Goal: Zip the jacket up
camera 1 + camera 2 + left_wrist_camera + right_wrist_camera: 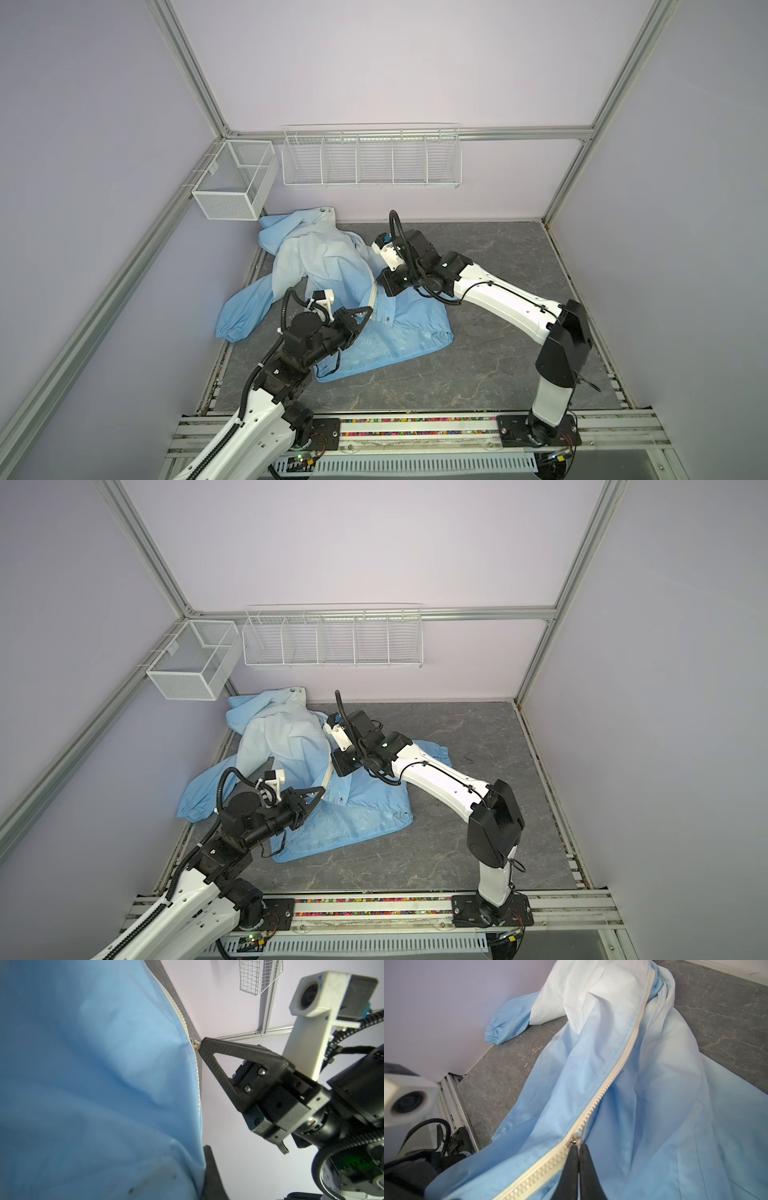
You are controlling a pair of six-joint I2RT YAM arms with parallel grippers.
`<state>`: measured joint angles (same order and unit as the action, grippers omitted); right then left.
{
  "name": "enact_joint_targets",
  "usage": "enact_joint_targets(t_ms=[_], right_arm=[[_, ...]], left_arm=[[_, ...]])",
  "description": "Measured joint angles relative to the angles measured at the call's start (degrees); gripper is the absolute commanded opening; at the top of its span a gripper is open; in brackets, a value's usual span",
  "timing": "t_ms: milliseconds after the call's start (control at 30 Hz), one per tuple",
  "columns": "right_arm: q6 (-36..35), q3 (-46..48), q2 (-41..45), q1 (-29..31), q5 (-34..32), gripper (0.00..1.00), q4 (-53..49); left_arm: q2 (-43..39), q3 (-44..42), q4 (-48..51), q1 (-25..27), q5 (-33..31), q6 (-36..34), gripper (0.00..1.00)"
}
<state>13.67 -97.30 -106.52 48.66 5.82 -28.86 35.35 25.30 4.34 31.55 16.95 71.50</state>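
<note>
1. Jacket (332, 266): light blue, crumpled on the left rear of the table (498, 332)
2. Zipper (618, 1068): cream, meshed only below the slider (574, 1141); most of it open
3. Right gripper (578, 1152): jaws clamped on the slider
4. Left gripper (368, 311): jaws pinched on the jacket's bottom edge by the zipper
5. Step, judged: drawing the slider upward; next calls for a pull along the teeth, fabric taut

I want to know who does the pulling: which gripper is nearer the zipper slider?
Right. The right gripper is shut on the zipper slider; the left gripper grips the jacket farther down, near the zipper's bottom end.
</note>
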Motion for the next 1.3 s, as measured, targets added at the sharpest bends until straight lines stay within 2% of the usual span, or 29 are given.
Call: enact_joint_targets(t_ms=[267, 467, 667, 1033, 1133, 1300], right_arm=[[1.6, -5.0, -5.9, -2.2, -0.4, 0.07, 1.0], [1.8, -6.2, -6.8, -4.8, 1.2, 0.07, 1.3], [1.8, -3.7, -4.9, -8.5, 2.4, 0.07, 2.1], [1.9, 4.1, 8.2, -19.5, 1.3, 0.07, 5.9], [2.7, 7.3, 13.0, -24.2, 1.6, 0.07, 6.6], [5.0, 14.9, 22.4, -32.5, 1.3, 0.07, 7.3]], left_arm=[[-0.3, -0.1, 0.9, 0.0, -0.9, 0.0, 0.0], [-0.4, -0.1, 2.3, 0.0, -3.7, -1.7, 0.0], [7.9, 4.6, 3.2, 0.0, -5.6, -6.7, 0.0], [32.9, 32.7, 5.3, 0.7, -4.6, -24.0, 0.0], [41.0, 41.7, 6.1, 1.1, -2.7, -28.2, 0.0], [56.0, 56.6, 6.3, 2.1, 3.3, -31.3, 0.0]])
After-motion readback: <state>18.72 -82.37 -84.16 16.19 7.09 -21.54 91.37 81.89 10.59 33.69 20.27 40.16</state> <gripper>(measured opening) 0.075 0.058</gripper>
